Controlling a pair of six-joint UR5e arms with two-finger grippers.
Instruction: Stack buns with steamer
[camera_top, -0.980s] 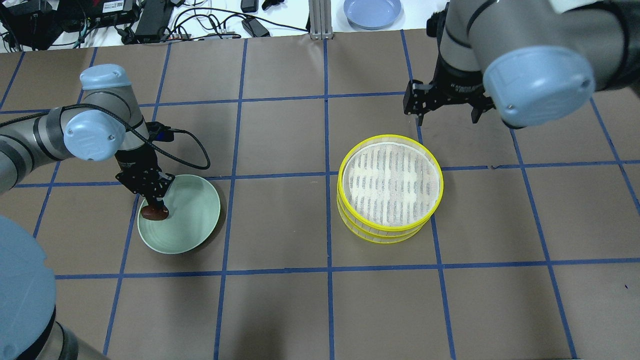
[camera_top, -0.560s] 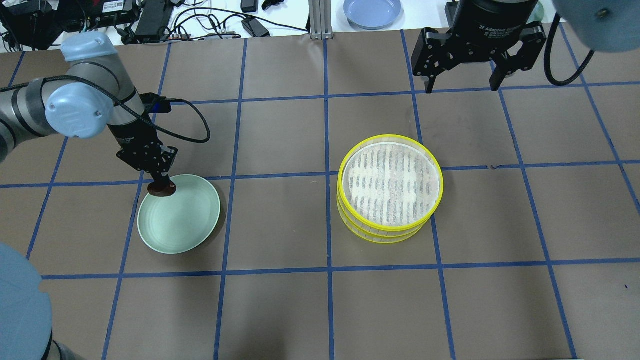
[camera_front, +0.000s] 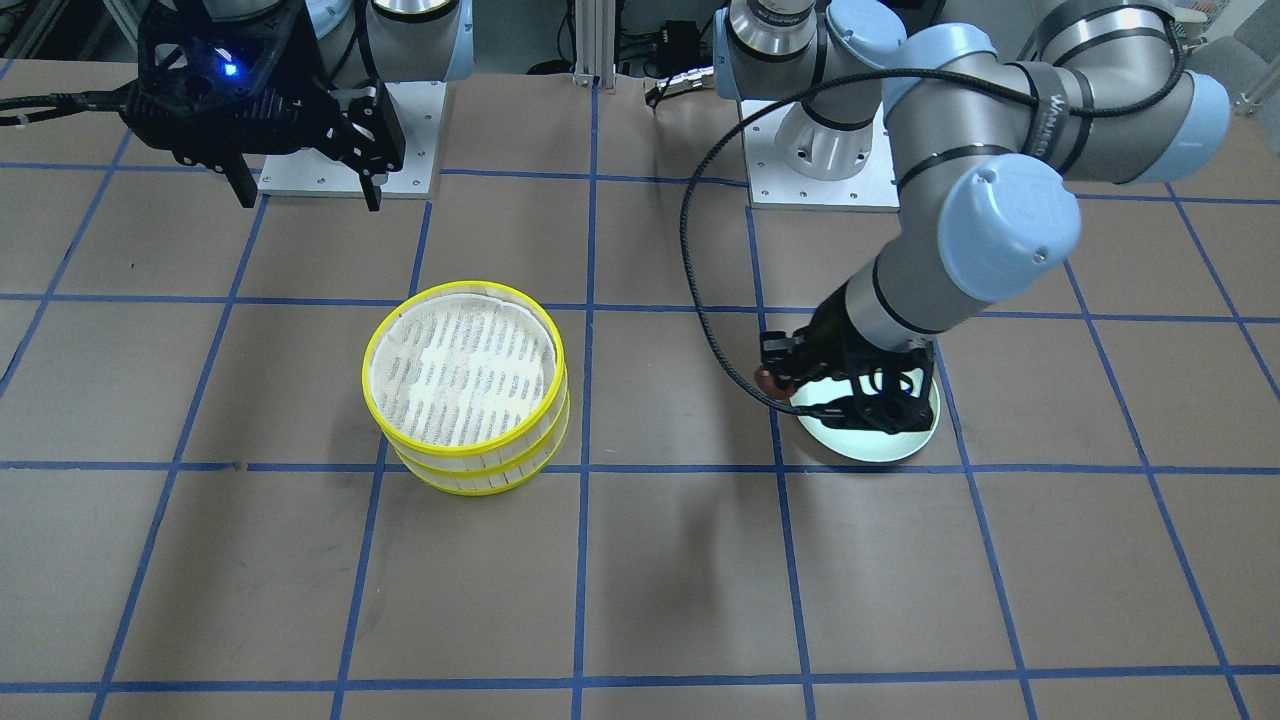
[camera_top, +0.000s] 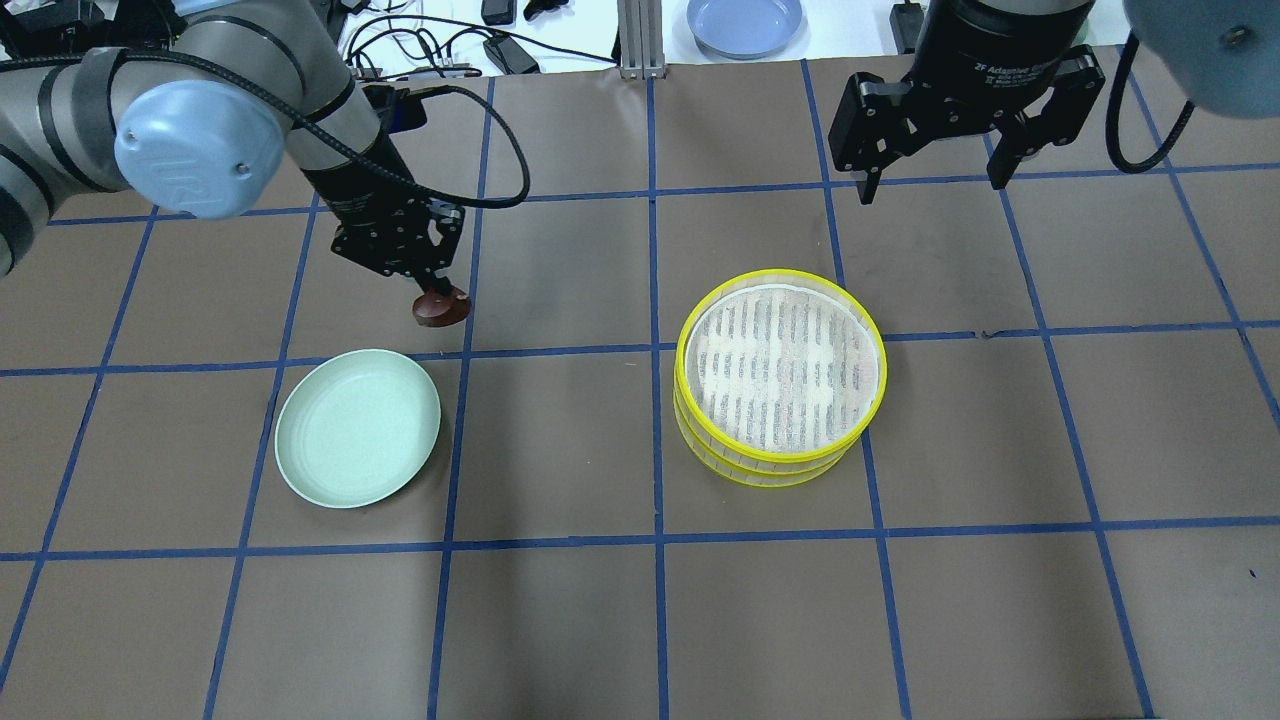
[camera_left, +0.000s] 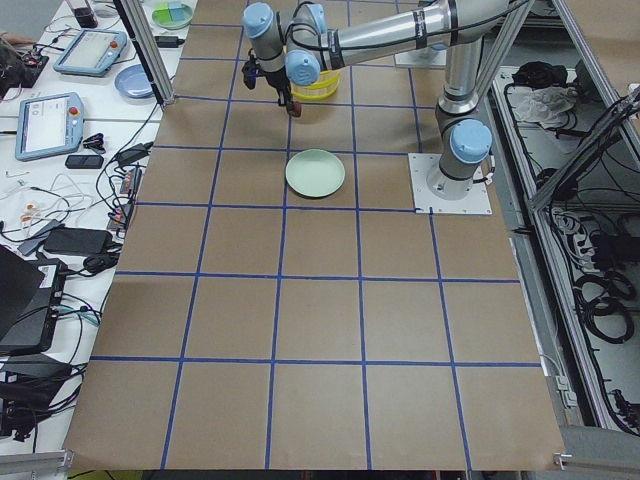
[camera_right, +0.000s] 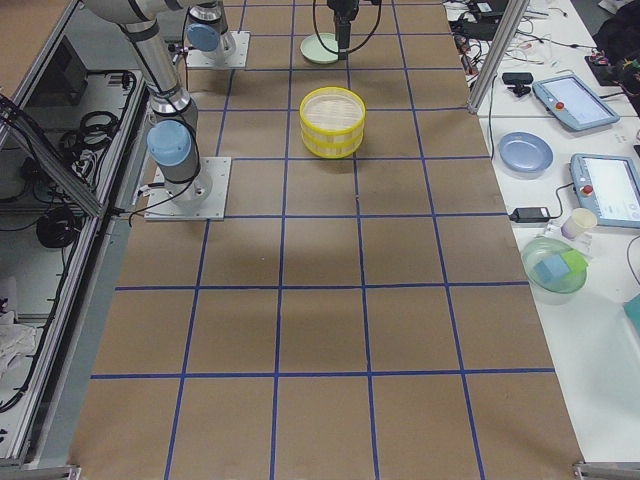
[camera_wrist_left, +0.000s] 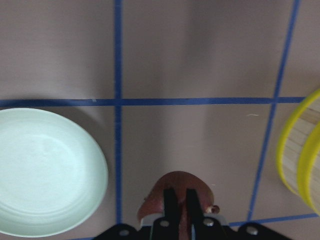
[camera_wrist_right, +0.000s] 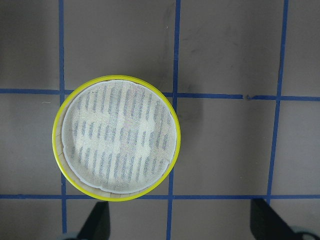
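The steamer (camera_top: 780, 375) stands right of centre as two yellow-rimmed trays stacked one on the other; the top tray's white liner is bare. My left gripper (camera_top: 430, 288) is shut on the dark reddish-brown bun (camera_top: 443, 310) and holds it in the air, beyond the pale green plate (camera_top: 358, 428) and left of the steamer. The left wrist view shows the bun (camera_wrist_left: 175, 187) between the closed fingers, with the steamer's rim (camera_wrist_left: 295, 155) at the right. My right gripper (camera_top: 932, 185) is open and empty, high above the table beyond the steamer (camera_wrist_right: 117, 137). The cream-white bun is not in view.
The green plate (camera_front: 880, 445) is empty. A blue plate (camera_top: 745, 22), cables and devices lie on the white bench beyond the table's far edge. Brown paper with blue tape lines covers the table.
My left gripper lifted the brown bun off the green plate and carried it away from the robot and to the right, toward the steamer. My right gripper rose and drew back.
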